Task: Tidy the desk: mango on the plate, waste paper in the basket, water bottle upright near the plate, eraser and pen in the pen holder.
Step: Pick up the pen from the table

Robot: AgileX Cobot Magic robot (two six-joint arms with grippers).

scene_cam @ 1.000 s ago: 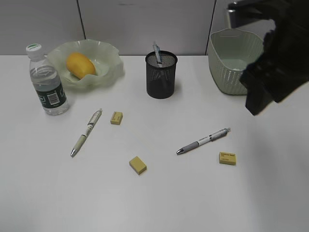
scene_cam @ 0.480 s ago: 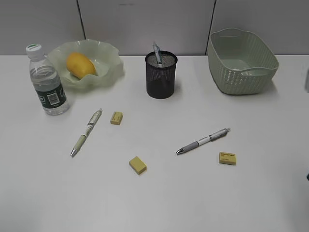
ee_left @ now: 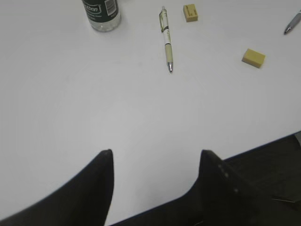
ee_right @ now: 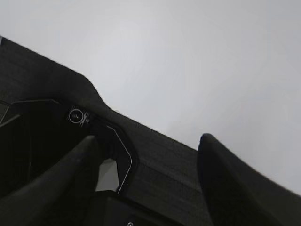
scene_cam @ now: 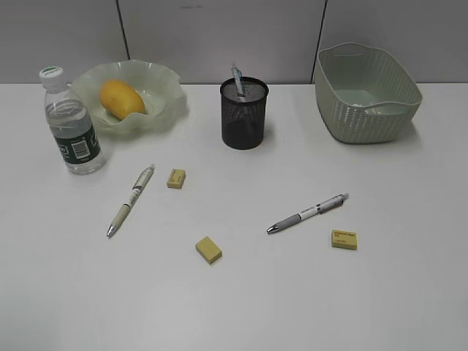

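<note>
The mango [scene_cam: 121, 98] lies on the wavy plate [scene_cam: 164, 91]. Left of the plate, the water bottle [scene_cam: 71, 126] stands upright. The black mesh pen holder [scene_cam: 244, 117] has one pen in it. Two pens [scene_cam: 131, 199] [scene_cam: 308, 213] and three yellow erasers [scene_cam: 176, 178] [scene_cam: 208, 249] [scene_cam: 344, 239] lie on the desk [scene_cam: 66, 292]. The basket [scene_cam: 365, 110] stands at the back right. No waste paper shows. My left gripper [ee_left: 156, 153] is open over the desk's near edge, short of the pen [ee_left: 166, 40]. My right gripper [ee_right: 148, 141] is open and holds nothing.
Neither arm shows in the exterior view. The right wrist view has a dark frame [ee_right: 56, 94] below the desk's edge. Grey partition panels [scene_cam: 219, 36] stand behind the desk.
The right arm, a dark mass by the basket a second ago, has left the exterior view. Nothing on the desk has moved.
</note>
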